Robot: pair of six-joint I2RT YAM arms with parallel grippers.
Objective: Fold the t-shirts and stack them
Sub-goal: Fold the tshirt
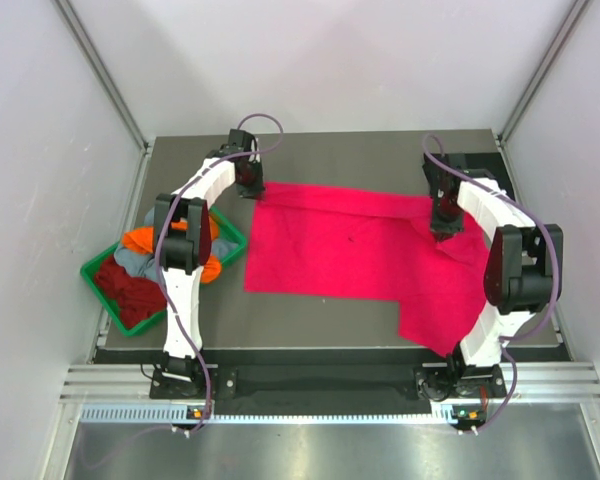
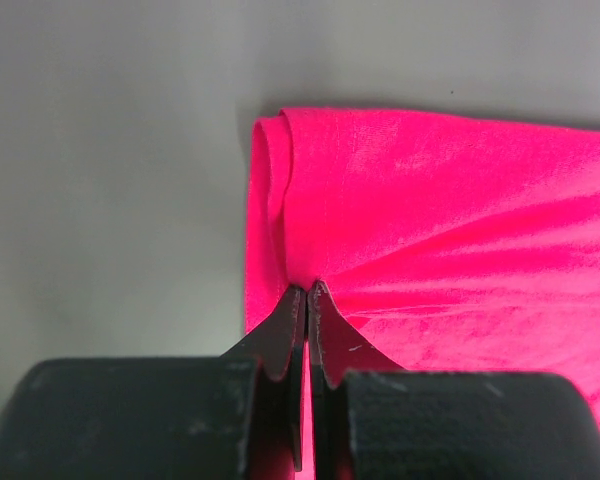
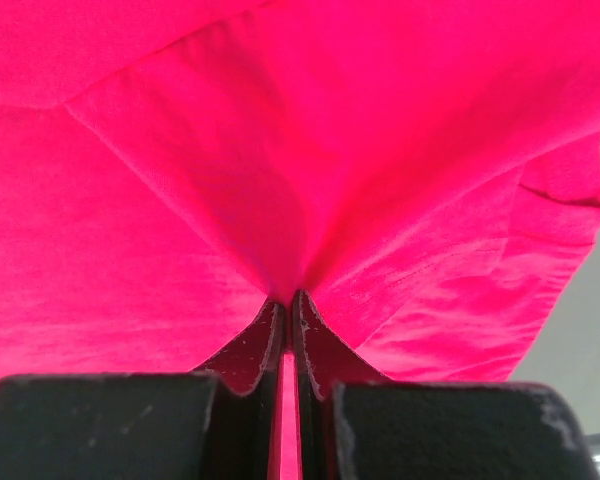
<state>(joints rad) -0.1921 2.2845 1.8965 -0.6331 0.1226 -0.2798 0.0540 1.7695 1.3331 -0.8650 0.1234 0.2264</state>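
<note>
A bright pink-red t-shirt [image 1: 350,245] lies spread across the dark table. At its far left corner my left gripper [image 1: 248,190] is shut on the cloth; the left wrist view shows the pinched, rolled edge of the pink-red t-shirt [image 2: 410,220] running up from the left gripper [image 2: 308,290]. At the shirt's far right my right gripper [image 1: 446,232] is shut on a pinch of cloth, with folds of the pink-red t-shirt [image 3: 280,160] radiating from the right gripper [image 3: 288,298]. More t-shirts, orange [image 1: 140,240], grey-blue [image 1: 135,262] and dark red [image 1: 125,288], lie heaped in a tray.
The green plastic tray [image 1: 232,240] sits at the table's left edge, beside the left arm. Bare dark table [image 1: 330,155] shows behind the shirt. Grey walls and metal frame posts enclose the table on three sides.
</note>
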